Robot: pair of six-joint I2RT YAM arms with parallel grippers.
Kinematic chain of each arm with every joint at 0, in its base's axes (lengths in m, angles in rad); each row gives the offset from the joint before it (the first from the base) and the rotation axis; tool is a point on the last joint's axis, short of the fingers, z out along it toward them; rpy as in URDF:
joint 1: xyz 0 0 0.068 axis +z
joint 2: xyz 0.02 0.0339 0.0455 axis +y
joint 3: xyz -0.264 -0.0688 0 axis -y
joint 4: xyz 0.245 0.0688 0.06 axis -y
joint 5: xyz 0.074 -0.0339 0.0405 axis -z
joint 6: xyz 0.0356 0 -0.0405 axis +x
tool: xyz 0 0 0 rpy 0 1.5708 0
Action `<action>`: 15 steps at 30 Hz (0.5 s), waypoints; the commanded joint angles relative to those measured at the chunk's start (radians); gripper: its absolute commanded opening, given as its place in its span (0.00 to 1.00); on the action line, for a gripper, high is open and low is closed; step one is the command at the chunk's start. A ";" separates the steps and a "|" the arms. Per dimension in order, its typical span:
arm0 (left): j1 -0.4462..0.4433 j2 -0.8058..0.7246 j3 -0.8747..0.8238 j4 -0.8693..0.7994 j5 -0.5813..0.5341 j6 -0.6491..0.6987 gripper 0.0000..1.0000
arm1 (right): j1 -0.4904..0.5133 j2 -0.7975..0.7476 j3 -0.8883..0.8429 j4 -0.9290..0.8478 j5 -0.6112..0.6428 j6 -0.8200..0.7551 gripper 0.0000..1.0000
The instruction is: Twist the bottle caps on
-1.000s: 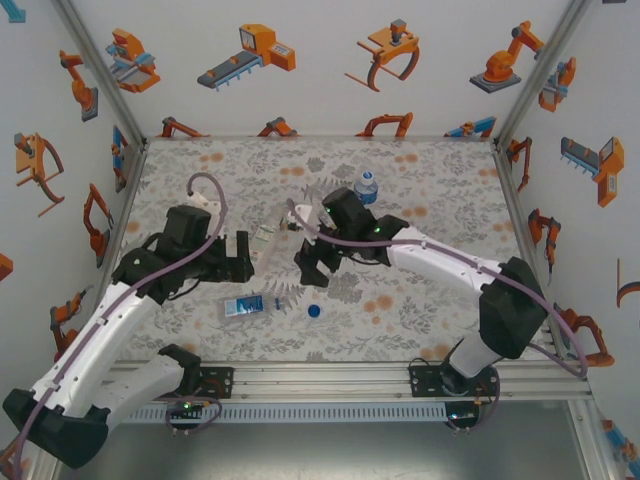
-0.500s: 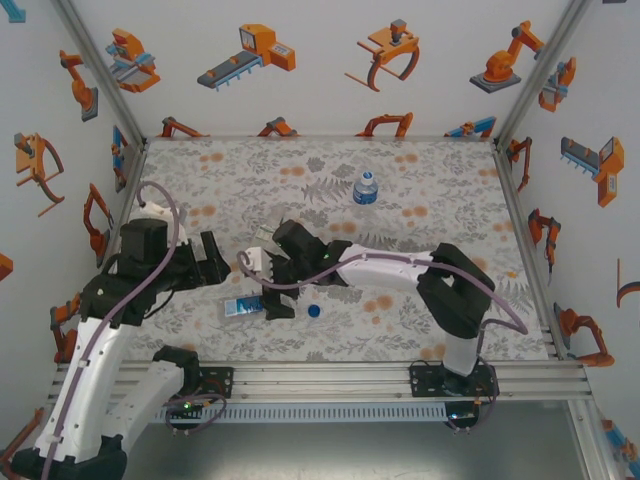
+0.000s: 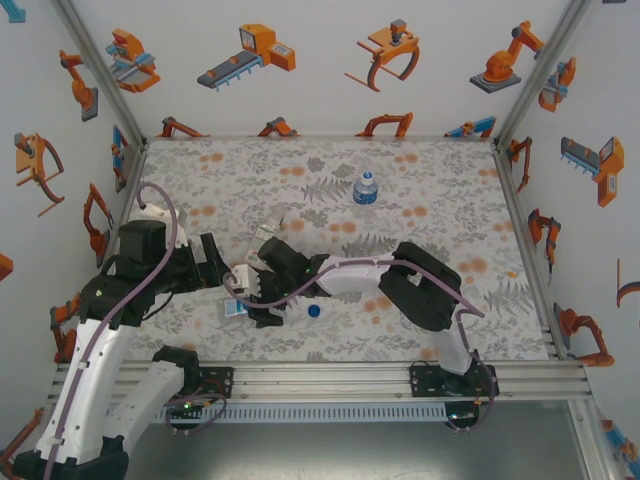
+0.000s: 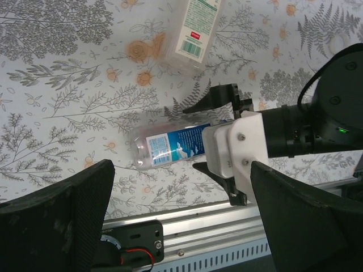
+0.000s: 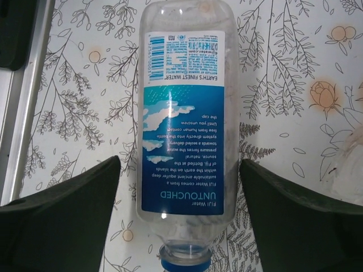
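A clear bottle with a blue label (image 5: 184,113) lies on its side near the table's front edge, its blue-ringed neck (image 5: 184,263) pointing toward my right wrist camera. My right gripper (image 5: 181,215) is open and straddles this bottle, with a gap on each side. From the left wrist the same bottle (image 4: 170,148) lies between the right gripper's fingers (image 4: 218,102). My left gripper (image 4: 181,187) hangs wide open and empty above the left part of the table. One loose blue cap (image 3: 314,311) rests just right of the right gripper (image 3: 255,300).
A slim bottle with a white-and-green label (image 4: 195,28) lies further back, beside my left gripper (image 3: 213,262). Another blue-labelled bottle (image 3: 366,187) stands upright at the back middle. The aluminium rail (image 4: 227,226) runs along the near edge, close to the lying bottle.
My right arm has swung left and nearer, from the table's middle to over the lying bottle. The left arm drew back to the left, then stayed still.
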State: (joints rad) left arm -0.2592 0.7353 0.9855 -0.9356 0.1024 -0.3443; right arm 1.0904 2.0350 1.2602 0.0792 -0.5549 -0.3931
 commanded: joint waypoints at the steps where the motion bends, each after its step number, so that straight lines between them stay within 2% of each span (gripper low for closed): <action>1: 0.004 -0.004 0.024 0.009 0.049 0.030 0.97 | 0.003 -0.025 0.005 0.053 0.029 -0.019 0.69; 7: 0.005 -0.006 0.028 0.028 0.107 0.053 0.97 | 0.003 -0.165 -0.087 0.088 0.065 -0.061 0.56; 12: 0.004 0.011 0.043 0.033 0.115 0.047 0.97 | 0.006 -0.312 -0.149 -0.028 0.117 -0.159 0.49; 15: 0.003 0.021 0.044 0.062 0.160 0.052 0.97 | 0.009 -0.412 -0.189 -0.117 0.153 -0.225 0.46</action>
State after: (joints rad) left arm -0.2592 0.7418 1.0126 -0.8986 0.2146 -0.3168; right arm 1.0912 1.7142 1.0885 0.0254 -0.4332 -0.5217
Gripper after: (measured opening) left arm 0.967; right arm 0.537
